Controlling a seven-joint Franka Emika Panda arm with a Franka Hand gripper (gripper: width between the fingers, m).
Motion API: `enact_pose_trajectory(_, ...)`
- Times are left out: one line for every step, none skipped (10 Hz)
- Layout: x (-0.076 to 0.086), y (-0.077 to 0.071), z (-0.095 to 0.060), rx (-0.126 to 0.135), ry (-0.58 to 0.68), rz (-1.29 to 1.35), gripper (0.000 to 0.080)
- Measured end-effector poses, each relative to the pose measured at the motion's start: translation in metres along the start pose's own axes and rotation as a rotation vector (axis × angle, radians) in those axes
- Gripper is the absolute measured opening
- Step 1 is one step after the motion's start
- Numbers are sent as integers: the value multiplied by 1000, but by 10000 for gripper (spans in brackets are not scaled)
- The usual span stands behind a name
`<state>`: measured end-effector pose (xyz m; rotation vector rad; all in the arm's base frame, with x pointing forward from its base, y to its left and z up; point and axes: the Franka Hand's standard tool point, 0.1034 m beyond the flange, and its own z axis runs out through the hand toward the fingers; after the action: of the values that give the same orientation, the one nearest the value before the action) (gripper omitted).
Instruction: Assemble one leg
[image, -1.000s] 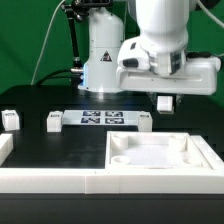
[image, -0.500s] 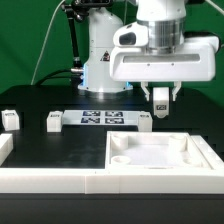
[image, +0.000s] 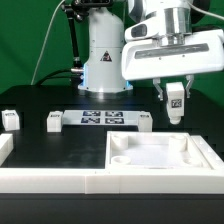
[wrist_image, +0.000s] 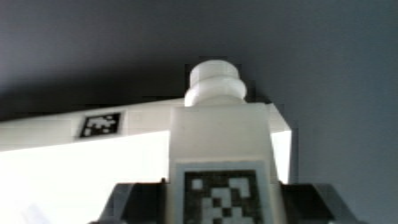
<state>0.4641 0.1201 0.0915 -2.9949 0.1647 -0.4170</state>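
My gripper (image: 176, 97) is shut on a leg (image: 176, 103), a small white cuboid peg with a black-and-white tag, held upright in the air above the far right corner of the large white square plate (image: 160, 158). In the wrist view the held leg (wrist_image: 222, 130) fills the middle, its round tip pointing away, with the dark fingers (wrist_image: 139, 200) on both sides of its tagged face. The white plate's edge (wrist_image: 71, 135) with a small tag lies beyond it. Three more legs lie on the black table: one (image: 11, 119), another (image: 54, 122), and a third (image: 145, 121).
The marker board (image: 100, 119) lies at the table's middle back, between two of the legs. A white rim piece (image: 50, 179) runs along the front and the exterior view's left. The robot's base (image: 100, 60) stands behind the board.
The gripper has come up with the leg in it and moved toward the exterior view's right, from near the marker board's right end to above the plate's far right corner.
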Motion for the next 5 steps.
enact_pose_trajectory(13, -2, -3, 1, 12, -61, 290)
enact_pose_trajectory(24, -3, -5, 1, 23, -89, 290)
enact_pose_trajectory(35, -4, -8, 1, 30, -132, 290)
enact_pose_trajectory(50, -9, -13, 7, 59, -169, 290)
enact_pose_trajectory(45, -7, -10, 6, 52, -165, 290)
